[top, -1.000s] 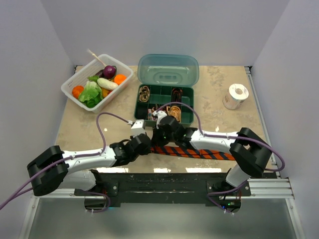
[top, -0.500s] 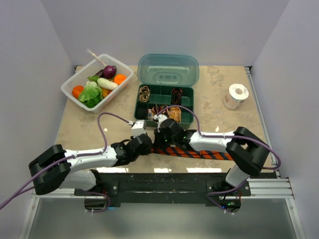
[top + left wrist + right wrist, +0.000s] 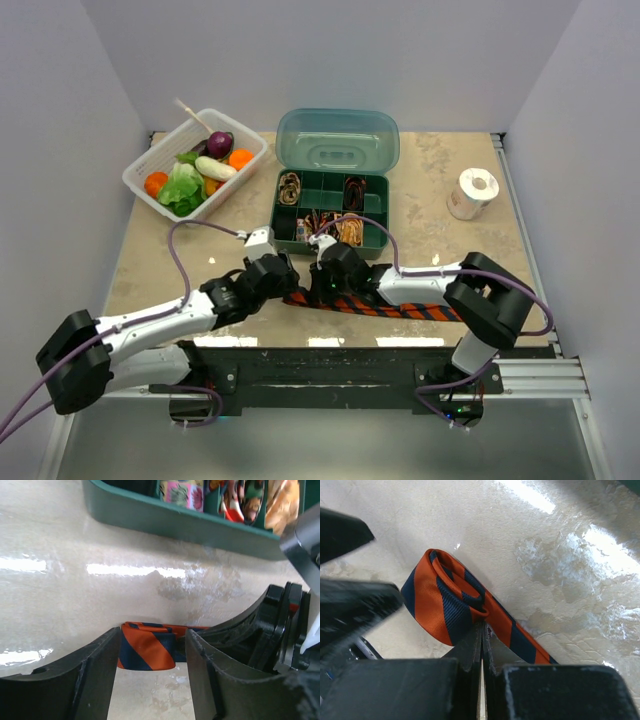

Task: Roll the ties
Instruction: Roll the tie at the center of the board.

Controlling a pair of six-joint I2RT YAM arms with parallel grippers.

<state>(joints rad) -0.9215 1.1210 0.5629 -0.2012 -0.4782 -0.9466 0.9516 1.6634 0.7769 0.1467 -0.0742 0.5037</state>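
An orange-red tie (image 3: 400, 307) with navy stripes lies along the near table edge, its left end rolled into a small coil (image 3: 451, 596). My right gripper (image 3: 482, 626) is shut on the coil's edge, pinching the fabric at its tips. In the left wrist view the coil (image 3: 147, 647) sits on the table between the fingers of my open left gripper (image 3: 152, 636), and neither finger presses it. In the top view both grippers meet at the coil, the left gripper (image 3: 287, 290) beside the right gripper (image 3: 322, 291). Coiled cords and small colourful items lie in some compartments of the green box (image 3: 330, 243).
The box's teal lid (image 3: 338, 140) lies open behind it. A white basket (image 3: 142, 165) of toy vegetables stands at the back left. A white tape roll (image 3: 472, 193) sits at the right. Purple cables loop over both arms.
My left gripper has opened and let go of the coil, and the left arm has swung so that its wrist sits farther back and left. The right gripper has stayed shut at the coil.
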